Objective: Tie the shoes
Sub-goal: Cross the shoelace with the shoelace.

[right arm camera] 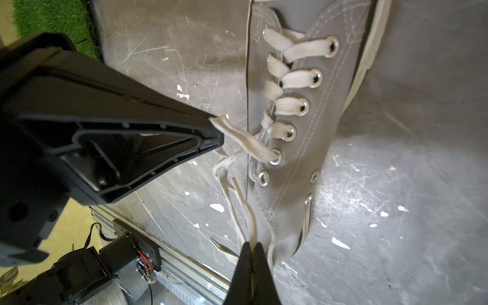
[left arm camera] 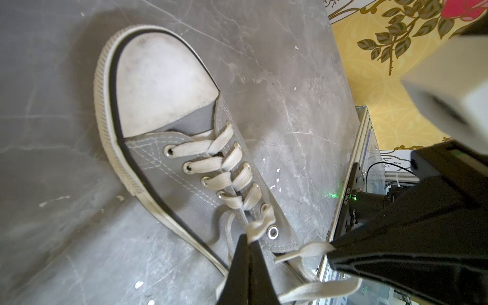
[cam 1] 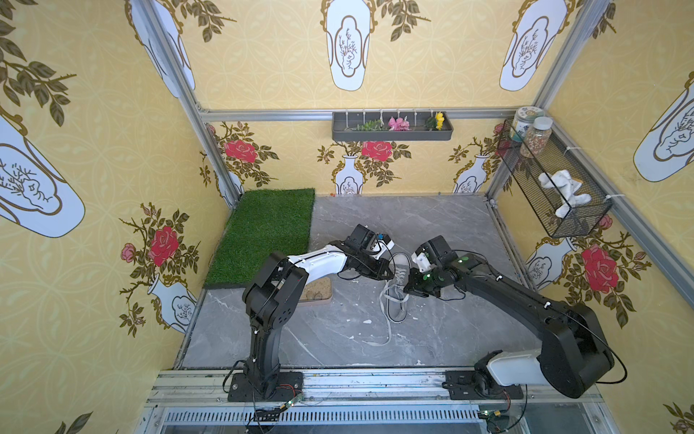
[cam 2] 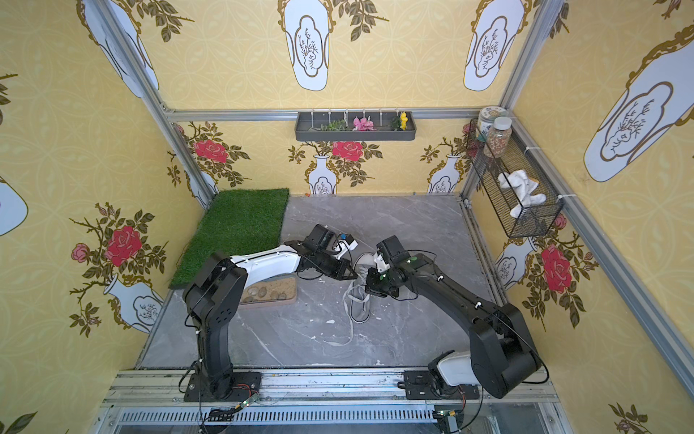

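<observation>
Shoe (left arm camera: pixel 184 190) btwn L gripper (left arm camera: pixel 249 241), R gripper (right arm camera: pixel 253 247); both pinch laces (right arm camera: pixel 245 142).

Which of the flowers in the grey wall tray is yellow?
The yellow flower at the right end of the tray; the middle flower is pink, the left sprig green.

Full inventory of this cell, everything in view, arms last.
sneaker: 1, grey, white toe cap, mid-table
laces: 1 pair, pale grey, untied, on sneaker
pebble tray: 1, tan, beside mat
grass mat: 1, green, far-left corner
wall tray: 1, dark grey, back wall
flowers: 3, green, pink, yellow, in wall tray
wire basket: 1, black, right wall
jars: 2, pale, basket's far end
cloth: 1, white, in basket
table: 1, grey marble
left gripper: 1, black, shut on laces
right gripper: 1, black, shut on laces
</observation>
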Available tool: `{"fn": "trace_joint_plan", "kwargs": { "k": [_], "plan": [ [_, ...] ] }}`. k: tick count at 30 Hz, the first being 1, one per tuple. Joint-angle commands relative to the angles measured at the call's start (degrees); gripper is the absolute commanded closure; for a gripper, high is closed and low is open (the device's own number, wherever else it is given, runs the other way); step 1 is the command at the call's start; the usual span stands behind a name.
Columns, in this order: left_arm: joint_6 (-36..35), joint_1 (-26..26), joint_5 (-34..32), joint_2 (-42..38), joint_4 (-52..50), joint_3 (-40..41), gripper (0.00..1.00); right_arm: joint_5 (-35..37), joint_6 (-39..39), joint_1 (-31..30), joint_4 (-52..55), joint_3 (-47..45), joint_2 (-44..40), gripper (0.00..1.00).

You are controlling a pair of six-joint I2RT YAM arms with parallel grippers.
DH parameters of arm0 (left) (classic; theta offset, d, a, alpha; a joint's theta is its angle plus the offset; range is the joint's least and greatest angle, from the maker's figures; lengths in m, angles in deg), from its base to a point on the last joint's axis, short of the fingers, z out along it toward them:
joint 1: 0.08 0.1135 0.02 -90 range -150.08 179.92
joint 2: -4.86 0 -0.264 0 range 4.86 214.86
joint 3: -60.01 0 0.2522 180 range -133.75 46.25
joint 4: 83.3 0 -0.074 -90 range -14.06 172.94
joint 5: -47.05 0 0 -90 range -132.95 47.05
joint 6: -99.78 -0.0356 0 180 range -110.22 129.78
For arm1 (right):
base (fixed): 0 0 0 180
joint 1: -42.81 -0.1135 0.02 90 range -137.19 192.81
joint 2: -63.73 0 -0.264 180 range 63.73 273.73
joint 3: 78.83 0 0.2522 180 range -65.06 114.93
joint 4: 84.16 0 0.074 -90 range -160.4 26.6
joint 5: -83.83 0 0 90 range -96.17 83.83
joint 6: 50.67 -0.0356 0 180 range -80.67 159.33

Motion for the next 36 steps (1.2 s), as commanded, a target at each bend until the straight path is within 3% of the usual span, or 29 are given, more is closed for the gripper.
{"fn": "trace_joint_plan", "kwargs": {
  "k": [1, 8, 15, 21, 26, 36],
  "plan": [
    [0.2, 0.1, -0.2, 0.1, 0.7, 0.0, 1.0, -0.1, -0.4, -0.1, -2.6, -1.2, -0.6, 1.0],
    [1.6, 0.1, 3.0, -2.3, 1.0, 1.5, 1.0, 2.6, -3.2, 0.0, -13.2, -4.8, 0.6, 1.0],
    [3.7, 0.0, 4.1, -3.0, 1.8, 2.3, 1.0, 0.3, -6.4, -0.1, -22.9, -5.6, 4.4, 1.0],
    [7.5, -0.1, 5.7, -3.0, 4.6, 4.4, 0.99, 1.8, -11.2, 0.1, -36.2, -12.5, 3.4, 1.0],
    [9.9, 0.1, 5.1, -2.0, 6.2, 5.5, 0.8, 2.7, -12.2, -0.2, -46.6, -17.8, 3.3, 1.0],
    [10.5, 1.7, 5.8, -3.4, 6.0, 6.0, 0.68, 2.5, -11.5, -1.0, -57.7, -19.0, 7.2, 1.0]
  ]
}}
